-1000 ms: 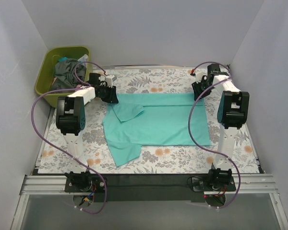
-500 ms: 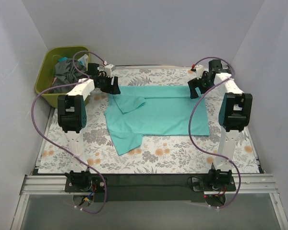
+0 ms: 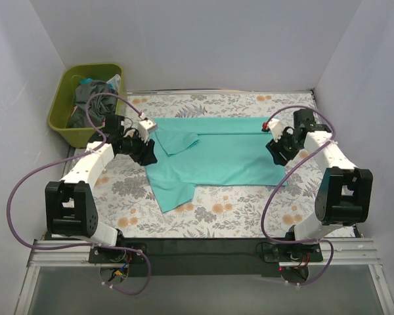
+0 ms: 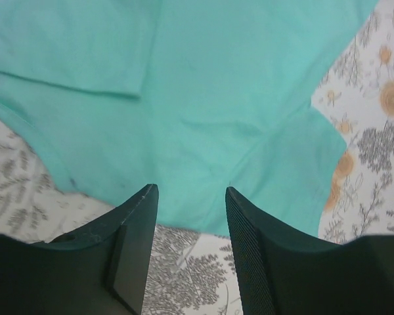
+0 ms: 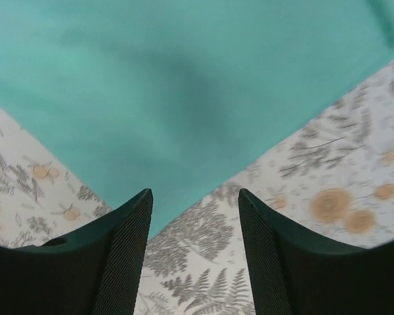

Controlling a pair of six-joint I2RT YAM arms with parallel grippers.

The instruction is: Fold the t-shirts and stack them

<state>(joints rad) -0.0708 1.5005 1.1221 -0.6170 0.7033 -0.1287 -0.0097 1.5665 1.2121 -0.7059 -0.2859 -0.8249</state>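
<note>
The soft turquoise-green cloth t-shirt (image 3: 217, 154) lay flat on the floral counter (image 3: 249, 213), and the left jaws at its 9 o'clock edge and the right jaws at its 3 o'clock edge stood apart, empty, seemingly placed to pinch opposite sides for 1 fold.

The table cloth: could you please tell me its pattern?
The table cloth is floral: grey ferns and orange blossoms on white, clearest in the right wrist view.

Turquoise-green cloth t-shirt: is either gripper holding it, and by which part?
Nothing held. Left gripper and right gripper are both open and empty, over the turquoise-green cloth t-shirt.
</note>
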